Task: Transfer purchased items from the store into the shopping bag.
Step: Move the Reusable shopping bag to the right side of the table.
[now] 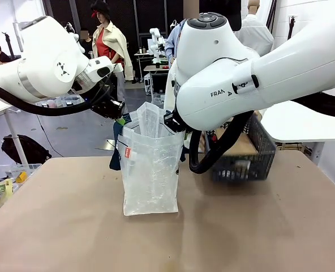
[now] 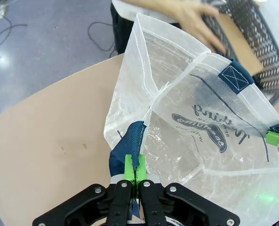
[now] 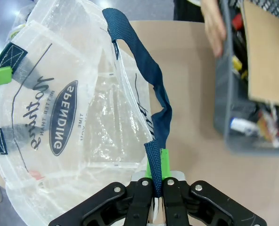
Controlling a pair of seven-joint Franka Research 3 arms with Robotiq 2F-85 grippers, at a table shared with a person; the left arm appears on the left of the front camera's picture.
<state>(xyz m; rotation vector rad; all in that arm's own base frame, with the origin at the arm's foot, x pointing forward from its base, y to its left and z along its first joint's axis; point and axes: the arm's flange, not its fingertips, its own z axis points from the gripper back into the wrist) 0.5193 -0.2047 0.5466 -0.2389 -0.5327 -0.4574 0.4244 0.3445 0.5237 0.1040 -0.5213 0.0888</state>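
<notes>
The left gripper (image 2: 135,167) and right gripper (image 3: 157,165) are each clamped on a blue strap handle (image 3: 151,75) of the shopping bag (image 1: 150,170), upright at surface (image 1: 54,226) centre. The basket (image 1: 244,167) sits at its 2 o'clock, a person's hand (image 3: 214,26) at its rim. Spread the straps evenly for a wide mouth; do not lift the base.

**Both grippers pinched shut, arms meeting mid-table**

The left arm (image 1: 43,73) comes in from the left, with its wrist angled down toward the centre. The left gripper (image 2: 135,167) has its green pads pressed together on a dark blue strap (image 2: 135,134) of the shopping bag (image 2: 201,155). The right arm (image 1: 258,73) reaches across the middle from the right, its elbow large and close to the front camera. The right gripper (image 3: 157,165) is clamped too, pads tight on the bag's opposite strap (image 3: 151,80).
</notes>
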